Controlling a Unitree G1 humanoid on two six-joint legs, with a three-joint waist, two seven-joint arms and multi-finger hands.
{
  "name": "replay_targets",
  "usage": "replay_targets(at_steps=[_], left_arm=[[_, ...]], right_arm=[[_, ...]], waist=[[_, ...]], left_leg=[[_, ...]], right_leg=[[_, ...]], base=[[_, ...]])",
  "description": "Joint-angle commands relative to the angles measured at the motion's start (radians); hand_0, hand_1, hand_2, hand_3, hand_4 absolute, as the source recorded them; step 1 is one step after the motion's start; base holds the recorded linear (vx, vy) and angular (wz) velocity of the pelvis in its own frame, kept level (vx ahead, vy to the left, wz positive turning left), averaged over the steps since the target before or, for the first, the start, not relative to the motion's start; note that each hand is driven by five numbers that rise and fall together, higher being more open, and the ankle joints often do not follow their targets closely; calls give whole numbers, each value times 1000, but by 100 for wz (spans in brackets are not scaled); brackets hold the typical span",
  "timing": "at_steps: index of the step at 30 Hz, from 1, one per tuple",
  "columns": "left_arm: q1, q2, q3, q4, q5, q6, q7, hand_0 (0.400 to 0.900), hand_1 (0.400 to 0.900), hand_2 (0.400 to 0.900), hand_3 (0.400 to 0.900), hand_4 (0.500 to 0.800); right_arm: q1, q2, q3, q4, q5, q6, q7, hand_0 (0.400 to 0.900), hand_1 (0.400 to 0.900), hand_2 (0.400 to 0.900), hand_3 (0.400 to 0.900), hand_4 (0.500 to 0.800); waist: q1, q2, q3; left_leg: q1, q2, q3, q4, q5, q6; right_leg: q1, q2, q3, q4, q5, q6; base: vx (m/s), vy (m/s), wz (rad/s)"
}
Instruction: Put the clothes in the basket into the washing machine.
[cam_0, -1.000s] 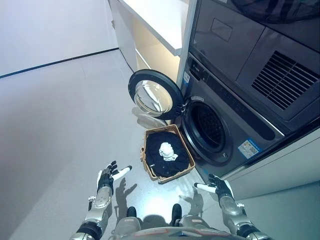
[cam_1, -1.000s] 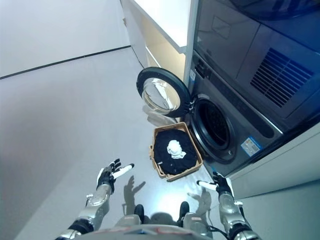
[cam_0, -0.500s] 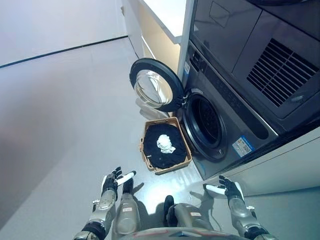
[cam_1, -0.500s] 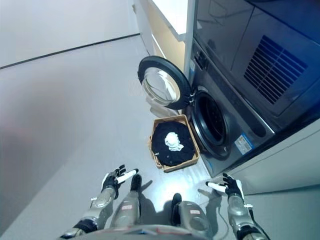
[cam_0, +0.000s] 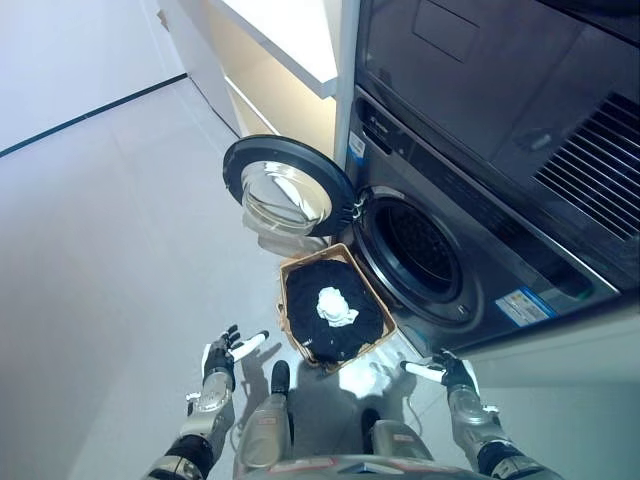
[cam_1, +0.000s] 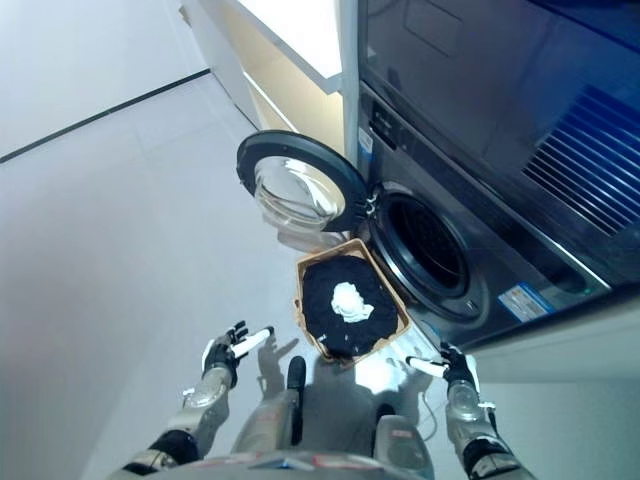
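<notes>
view shifted: camera moved | hands (cam_0: 218, 362) at about the same height in view

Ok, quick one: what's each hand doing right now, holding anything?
Left hand: open, fingers spread, holding nothing, short of the basket.
Right hand: open, holding nothing, low beside the washing machine.

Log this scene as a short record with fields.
washer: front-loader, drum opening uncovered
door: swung wide open to the left
basket: on the floor right below the drum opening
clothes: dark heap filling the basket
white item: bunched on top of the heap
left hand: open, empty, short of the basket
right hand: open, empty, near the washer's base
stage: nothing loaded yet
</notes>
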Motion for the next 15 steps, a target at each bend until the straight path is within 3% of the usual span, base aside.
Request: replay_targets(at_steps=[1,3,6,8,9,11,14,15], left_arm=[[-31,79,25,-100,15,-93,20,900,900,900,900,800],[-41,86,25,-61,33,-92,27,900,900,900,900,800],[-45,84,29,-41,33,-90,28,900,900,900,900,800],[-42,83,27,-43,34,-87,27,900,900,900,900,800],[-36,77,24,-47,32,-82,19,900,900,900,900,800],[-35,75,22,-52,31,-81,18,900,900,900,900,800],[-47,76,10,-39,54,-74,11,900,900,900,900,800],[-66,83,4,-28,73,-79,21,900,900,900,900,800]], right_arm=[[-73,-14,-5,-41,18,-39,-15,900,900,900,900,800],[-105,6,-1,-11,27,-37,-10,900,900,900,900,800],[-105,9,-2,-14,24,-36,-6,900,900,900,900,800],[-105,5,-10,-9,27,-35,-9,900,900,900,900,800],[-103,2,-17,-11,29,-33,-11,900,900,900,900,800],[-103,0,-18,-22,29,-33,-12,900,900,900,900,800],[-106,-2,-22,-27,40,-36,-12,900,900,900,900,800],[-114,-1,-20,-33,43,-40,-14,900,900,900,900,800]], waist=[[27,-34,-34],[44,-45,-49],[54,-52,-59],[58,-48,-57],[57,-37,-49],[48,-28,-37],[22,-8,-11],[11,-1,4]], left_leg=[[-99,1,-40,42,-8,24],[-99,-27,-21,46,-41,48],[-87,-50,-12,44,-72,65],[-65,-71,-3,44,-100,87],[-29,-97,7,38,-123,109],[-14,-110,11,39,-131,122],[14,-125,4,40,-145,131],[34,-117,17,22,-147,125]], right_leg=[[180,-71,-33,-80,249,121],[177,-106,-53,-103,335,142],[166,-129,-58,-96,387,145],[128,-159,-82,-33,448,133],[98,-193,-124,34,503,121],[80,-208,-142,83,528,114],[28,-169,-127,164,480,105],[-16,-158,-174,113,389,96]], base=[[263,269,-31],[249,283,-22],[141,187,-15],[180,330,-27],[138,291,-19],[89,247,-7],[79,202,4],[44,54,-12]])
